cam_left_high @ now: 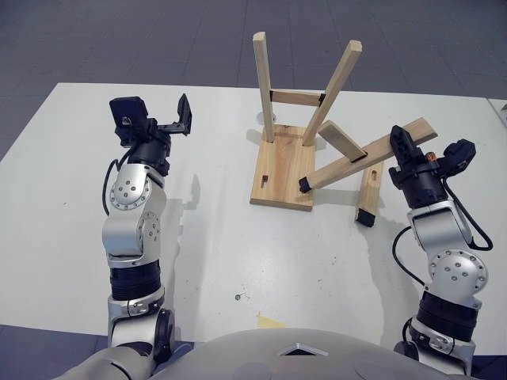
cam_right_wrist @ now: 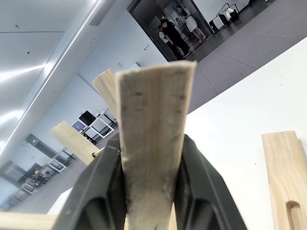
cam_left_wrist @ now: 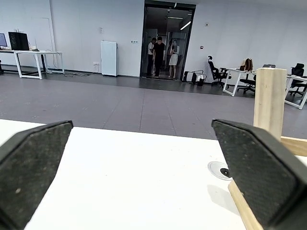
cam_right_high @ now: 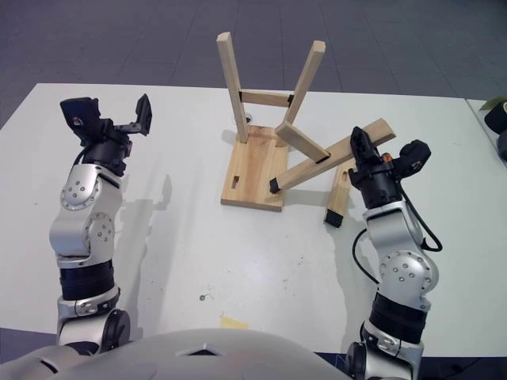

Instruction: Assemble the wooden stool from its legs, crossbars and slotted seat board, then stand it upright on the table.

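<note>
1. Right claw (cam_left_high: 402, 145) is clamped on the second leg frame (cam_left_high: 348, 162), which is held tilted with one foot touching the seat board (cam_left_high: 277, 178).
2. Left claw (cam_left_high: 157, 119) is held wide and empty above the table (cam_left_high: 238, 261).
3. Looks roughly half done: two legs (cam_left_high: 263, 79) and a crossbar (cam_left_high: 295, 97) are seated at the board's far end, while a near slot (cam_left_high: 265, 178) is left open.
4. Flipping it upright isn't done yet.

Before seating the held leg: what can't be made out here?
Eye views: whether the upright legs sit fully in the board; joints too small.
Right wrist view: most of the board is out of sight.
Left wrist view: finger and picture edge cut off the board.
</note>
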